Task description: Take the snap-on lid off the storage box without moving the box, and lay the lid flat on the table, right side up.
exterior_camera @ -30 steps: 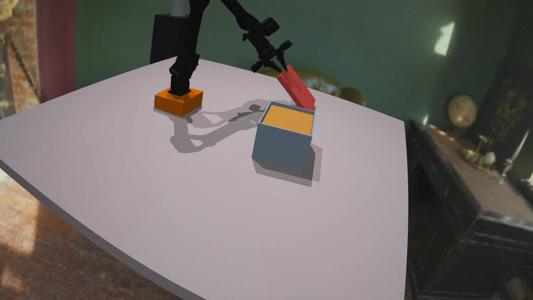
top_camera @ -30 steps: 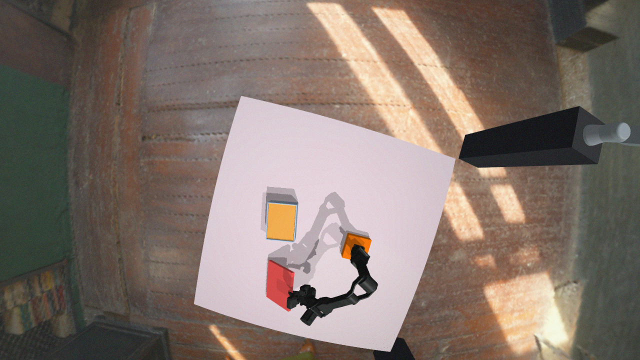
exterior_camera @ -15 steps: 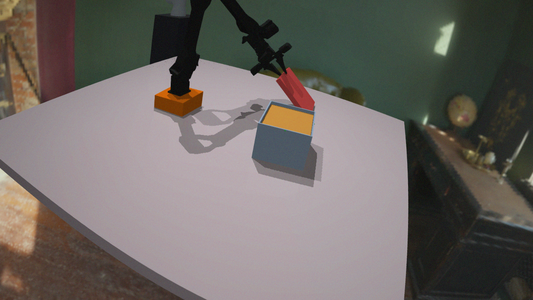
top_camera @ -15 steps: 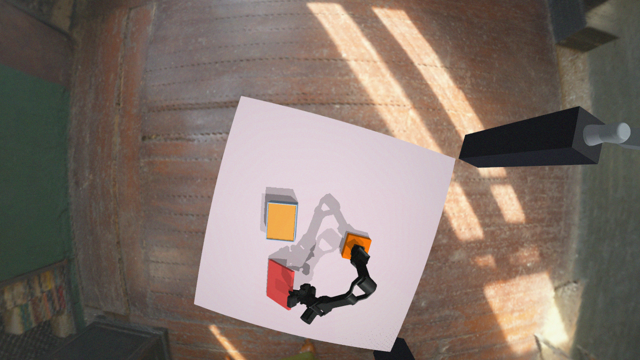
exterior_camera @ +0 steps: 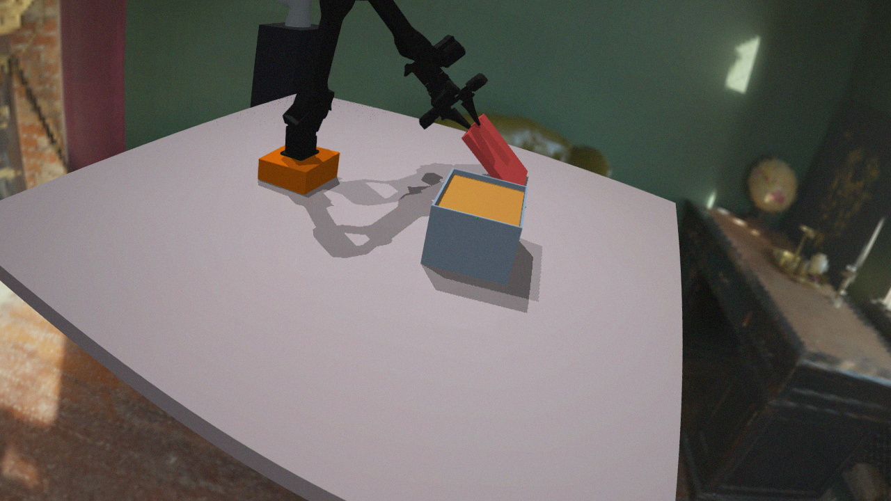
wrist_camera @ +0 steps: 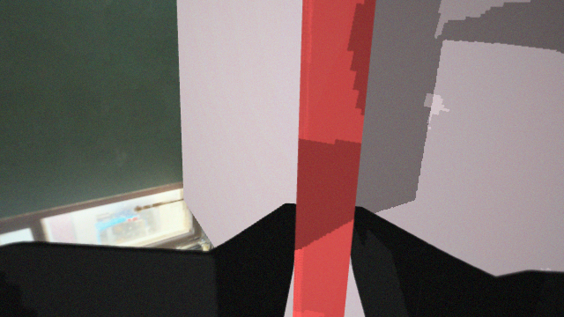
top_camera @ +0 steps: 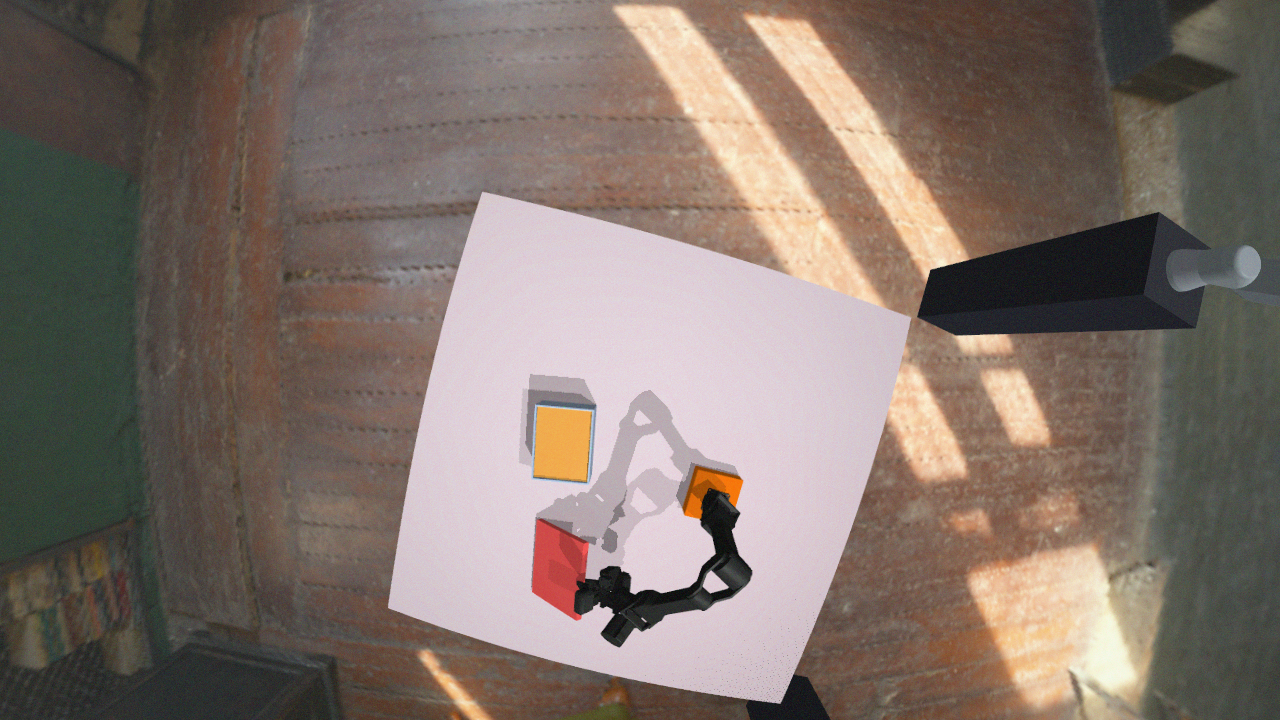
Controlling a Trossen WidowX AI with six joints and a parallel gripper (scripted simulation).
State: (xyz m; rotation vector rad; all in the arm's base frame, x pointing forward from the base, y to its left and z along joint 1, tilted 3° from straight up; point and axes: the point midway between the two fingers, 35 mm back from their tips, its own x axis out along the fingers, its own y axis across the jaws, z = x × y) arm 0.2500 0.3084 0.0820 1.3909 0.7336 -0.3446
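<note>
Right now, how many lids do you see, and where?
1. A red lid hangs tilted in the gripper, pinched at its upper edge, behind the open blue-grey storage box. No other lid shows on the table.
</note>
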